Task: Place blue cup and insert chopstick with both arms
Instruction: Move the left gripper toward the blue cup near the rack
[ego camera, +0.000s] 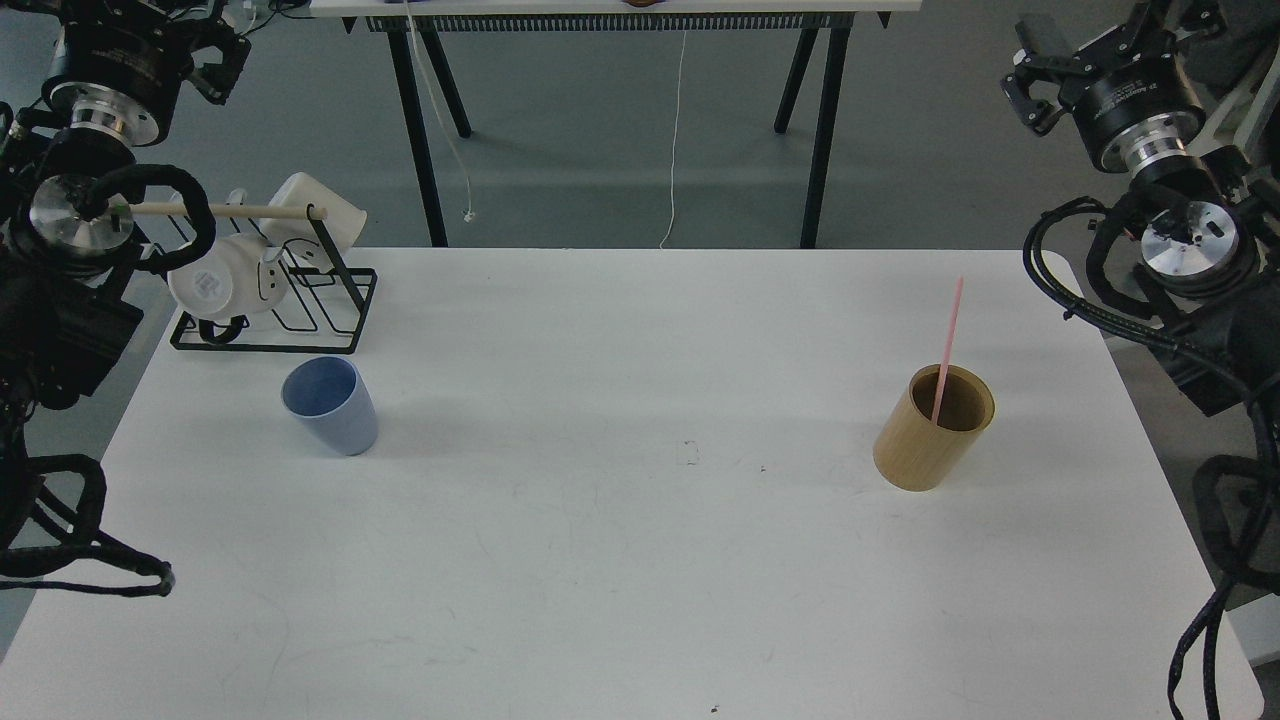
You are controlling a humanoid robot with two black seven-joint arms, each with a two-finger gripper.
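Note:
The pale blue cup (331,405) stands upright on the left part of the white table (620,560), just in front of the black rack. A pink chopstick (948,340) leans inside a tan wooden holder (934,428) on the right side. My left gripper (222,58) is raised at the top left, far above and behind the cup; it is dark and its fingers cannot be told apart. At the top right, beyond the table's far corner, my right gripper (1028,82) hangs with its fingers apart and nothing between them.
A black wire rack (285,310) with a wooden dowel (232,211) and white mugs (232,280) stands at the table's back left corner. Behind the table are the black legs of another table (420,150) and a hanging white cord (677,130).

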